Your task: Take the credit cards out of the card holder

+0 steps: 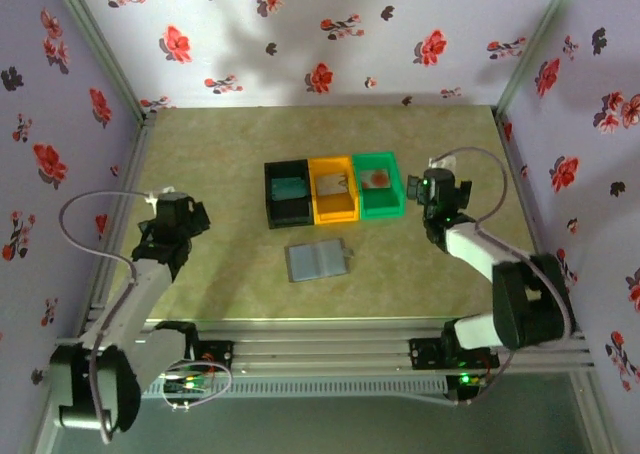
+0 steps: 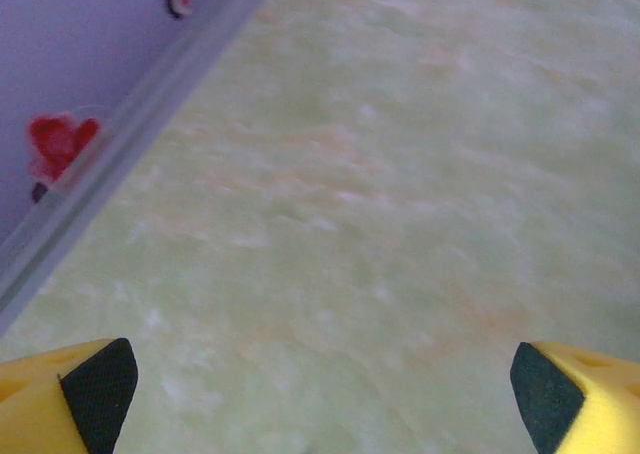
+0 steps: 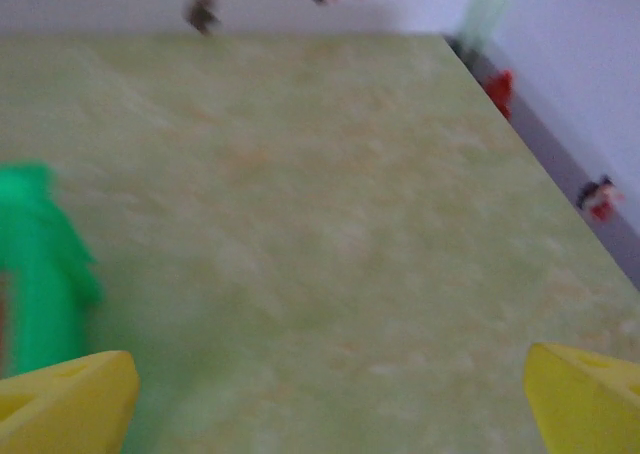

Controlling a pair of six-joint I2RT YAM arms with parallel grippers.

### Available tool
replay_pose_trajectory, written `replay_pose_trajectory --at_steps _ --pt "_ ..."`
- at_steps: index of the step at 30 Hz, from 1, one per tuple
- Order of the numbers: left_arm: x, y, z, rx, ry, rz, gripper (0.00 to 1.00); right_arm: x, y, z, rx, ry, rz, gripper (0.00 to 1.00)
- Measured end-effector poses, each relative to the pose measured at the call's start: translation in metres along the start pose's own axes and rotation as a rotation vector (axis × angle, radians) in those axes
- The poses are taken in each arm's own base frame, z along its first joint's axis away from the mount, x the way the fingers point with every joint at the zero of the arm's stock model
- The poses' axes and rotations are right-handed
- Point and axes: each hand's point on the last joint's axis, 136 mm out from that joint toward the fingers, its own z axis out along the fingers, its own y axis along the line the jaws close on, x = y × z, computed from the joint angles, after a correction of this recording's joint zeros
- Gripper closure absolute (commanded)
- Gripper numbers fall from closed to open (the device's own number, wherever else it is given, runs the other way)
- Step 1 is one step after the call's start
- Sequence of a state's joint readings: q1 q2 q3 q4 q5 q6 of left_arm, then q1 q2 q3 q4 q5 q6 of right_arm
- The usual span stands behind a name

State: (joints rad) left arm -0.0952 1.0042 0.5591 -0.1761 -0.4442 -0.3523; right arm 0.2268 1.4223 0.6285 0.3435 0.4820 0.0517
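The card holder (image 1: 320, 261) lies flat at table centre, long side running 9 to 3, at 8 o'clock from the right gripper (image 1: 428, 186) and 4 o'clock from the left gripper (image 1: 190, 217), both spread wide, empty and about equally near; the credit cards (image 1: 377, 179) appear to sit in the bins (image 1: 335, 215).

We see white links and black joints on the left arm (image 1: 140, 284) and right arm (image 1: 480, 249), a grey cable (image 1: 75, 209) looping off each; yellow fingers (image 2: 45, 399) (black pads (image 2: 100, 389) on the left pair).
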Motion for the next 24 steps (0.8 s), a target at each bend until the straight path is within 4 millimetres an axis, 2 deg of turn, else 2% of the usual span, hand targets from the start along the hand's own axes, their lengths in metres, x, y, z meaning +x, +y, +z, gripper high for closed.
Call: replay_pose_trajectory --at_steps 3,5,8,10,14,16,17,20,24 --pt "0.008 0.024 0.032 -0.071 -0.003 -0.05 0.0 0.043 -0.013 0.016 0.065 0.05 -0.032 0.01" --pt "0.016 0.032 0.049 -0.082 -0.022 -0.08 0.0 0.064 -0.023 0.018 0.081 0.063 -0.02 0.01" --pt "0.03 0.034 0.07 -0.063 -0.042 -0.092 0.0 0.076 -0.047 0.021 0.086 0.025 0.077 0.01" --pt "0.033 0.025 0.082 -0.023 -0.055 -0.077 0.0 0.082 -0.057 0.022 0.096 0.024 0.108 0.01" --pt "0.02 0.009 0.088 0.039 -0.105 -0.044 0.0 0.06 -0.05 0.021 0.056 -0.069 0.147 0.01" --pt "0.006 -0.007 0.085 0.084 -0.174 -0.007 0.0 0.054 -0.045 0.02 0.038 -0.089 0.149 0.01" --pt "0.0 -0.021 0.084 0.131 -0.221 0.023 0.0 0.051 -0.044 0.019 0.03 -0.102 0.152 0.01" --pt "0.01 -0.045 0.086 0.177 -0.224 0.1 0.0 0.048 -0.04 0.015 0.015 -0.133 0.158 0.01" --pt "0.003 -0.042 0.085 0.172 -0.258 0.095 0.0 0.047 -0.037 0.015 0.008 -0.136 0.156 0.01"
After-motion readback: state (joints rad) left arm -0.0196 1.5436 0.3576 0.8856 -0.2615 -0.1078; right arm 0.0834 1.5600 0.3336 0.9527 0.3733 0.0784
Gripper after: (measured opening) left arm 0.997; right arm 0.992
